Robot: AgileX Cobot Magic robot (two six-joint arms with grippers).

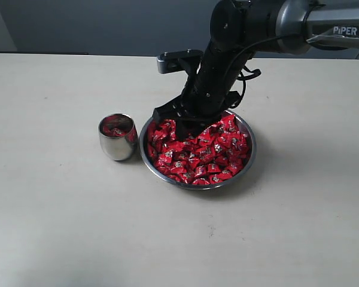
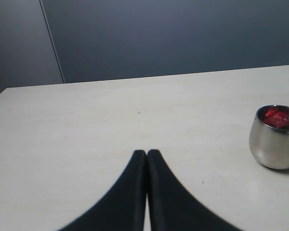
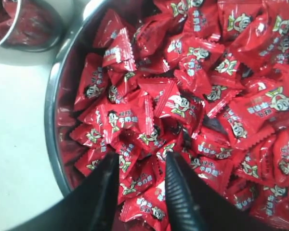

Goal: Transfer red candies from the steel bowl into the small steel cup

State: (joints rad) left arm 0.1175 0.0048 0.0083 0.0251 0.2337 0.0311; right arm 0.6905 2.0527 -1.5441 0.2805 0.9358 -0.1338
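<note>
The steel bowl [image 1: 249, 156] sits mid-table, heaped with red candies [image 1: 197, 155]. My right gripper [image 1: 178, 127] reaches down into the bowl's far left side. In the right wrist view its fingers stand open [image 3: 142, 161] over the candy pile [image 3: 183, 106], with wrappers lying in the gap and the tips among them. The small steel cup [image 1: 115, 145] stands just left of the bowl with a few red candies [image 1: 116, 128] inside. My left gripper [image 2: 147, 153] is shut and empty, well above bare table, with the cup [image 2: 274, 144] off to one side.
The bowl's rim [image 3: 53, 110] runs close beside one right finger. The cup [image 3: 29, 29] shows just outside the bowl. A dark wall [image 2: 173, 33] stands behind the table's far edge.
</note>
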